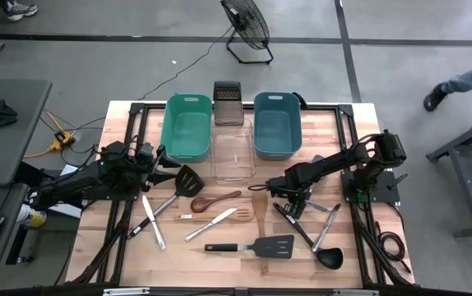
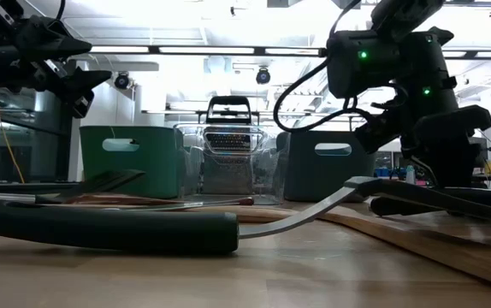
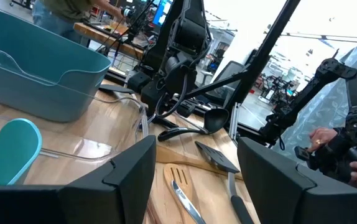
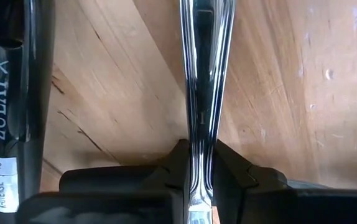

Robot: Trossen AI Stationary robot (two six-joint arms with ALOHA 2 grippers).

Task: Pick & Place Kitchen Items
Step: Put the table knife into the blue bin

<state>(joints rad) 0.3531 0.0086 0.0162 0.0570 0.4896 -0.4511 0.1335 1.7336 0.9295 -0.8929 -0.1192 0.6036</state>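
My right gripper (image 1: 289, 200) points down at the table's right middle, shut on a slim silver metal utensil (image 4: 202, 74). The utensil lies beside the black ladle's handle (image 4: 13, 93). My left gripper (image 1: 159, 158) waits open above the table's left side, level, with nothing between its fingers (image 3: 122, 180). Other kitchen items lie flat on the wood: a black turner (image 1: 188, 179), a wooden spoon (image 1: 215, 200), a wooden slotted spatula (image 1: 260, 215), knives (image 1: 211, 224), a second black turner (image 1: 256, 245), the ladle (image 1: 314, 242) and tongs (image 1: 326, 226). My right gripper pinches the silver utensil's narrow handle (image 4: 202, 124) between its two fingers (image 4: 166, 177). The fingers come from above, pointing down, and lie across the handle. The handle appears to lie across another utensil's black handle; its ends are outside the wrist view.
A teal tub (image 1: 187, 127), a clear tub (image 1: 232, 154) and a blue tub (image 1: 275, 123) stand in a row at the far edge, with a steel box grater (image 1: 228, 103) behind the clear one. A person's hands (image 3: 328, 140) show beyond the table.
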